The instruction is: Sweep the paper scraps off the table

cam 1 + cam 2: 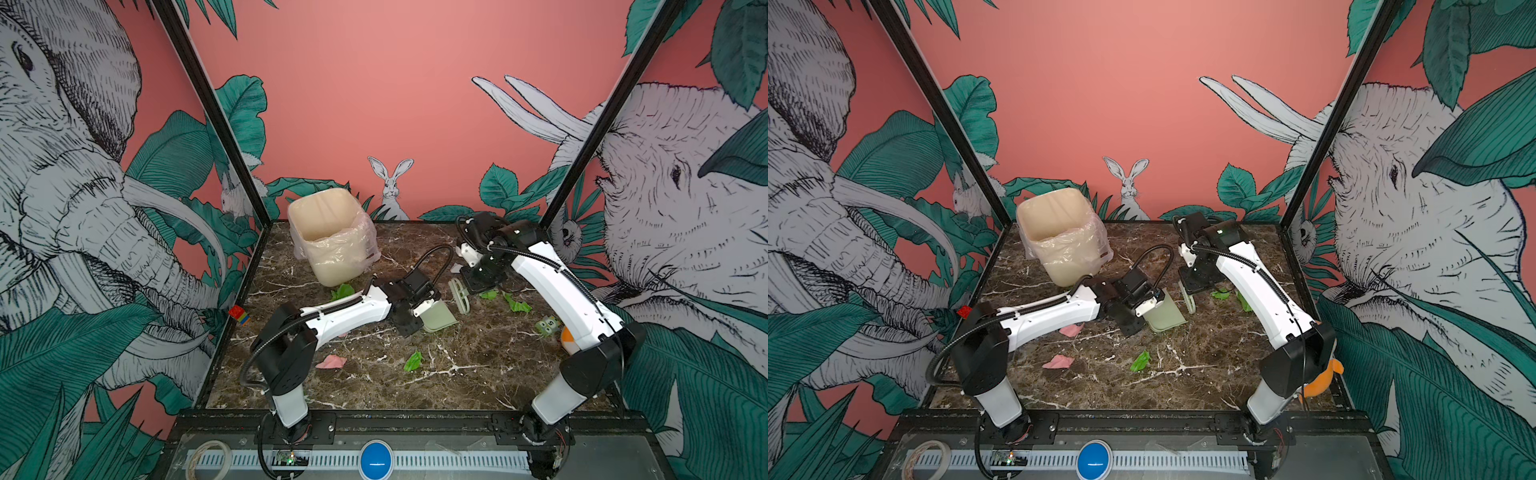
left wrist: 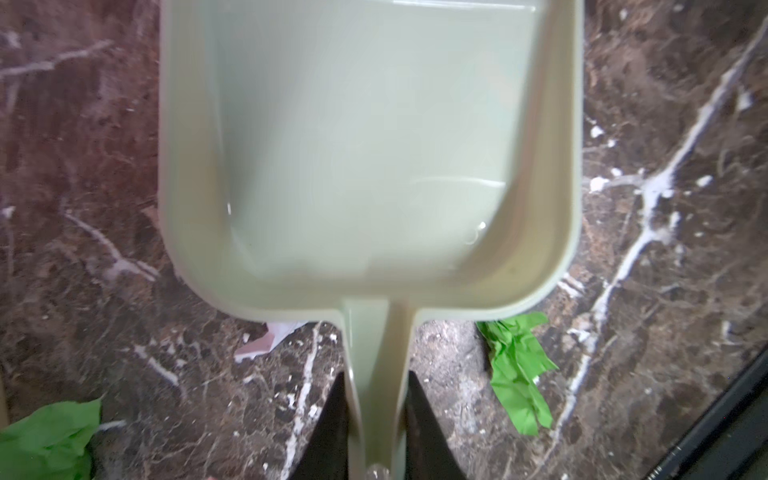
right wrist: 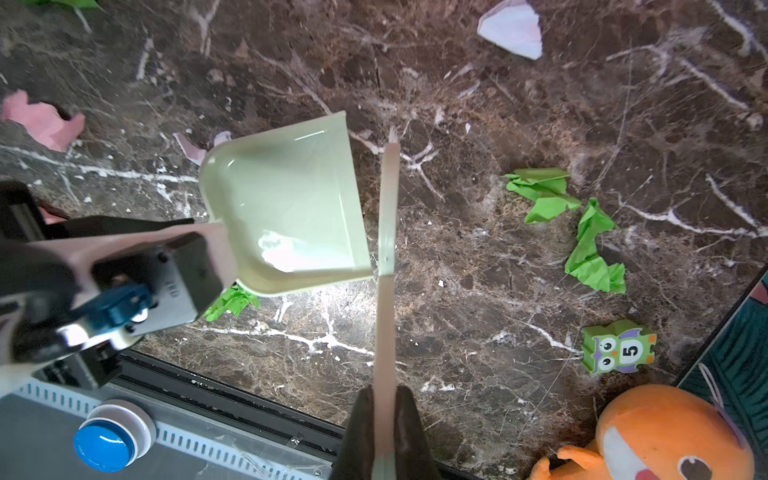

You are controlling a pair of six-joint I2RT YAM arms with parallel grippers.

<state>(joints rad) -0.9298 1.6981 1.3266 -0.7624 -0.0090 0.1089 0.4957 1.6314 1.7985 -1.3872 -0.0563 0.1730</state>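
Note:
My left gripper (image 2: 376, 378) is shut on the handle of the pale green dustpan (image 2: 365, 158), whose empty pan lies low over the table (image 1: 374, 386) near the middle (image 1: 438, 318). Just right of the pan, my right gripper (image 3: 384, 390) is shut on a thin pale brush (image 3: 386, 216), which stands at the pan's open lip (image 1: 459, 295). Paper scraps lie scattered: green ones (image 3: 540, 193) (image 3: 592, 253) right of the brush, a green one (image 1: 413, 360) and a pink one (image 1: 330, 362) towards the front, another green one (image 1: 343, 291) by the bin, a white one (image 3: 513, 27) further back.
A cream bin with a plastic liner (image 1: 330, 237) stands at the back left. A green owl block (image 3: 619, 347) and an orange plush toy (image 3: 656, 436) sit at the right front corner. A coloured cube (image 1: 240, 314) rests on the left frame edge.

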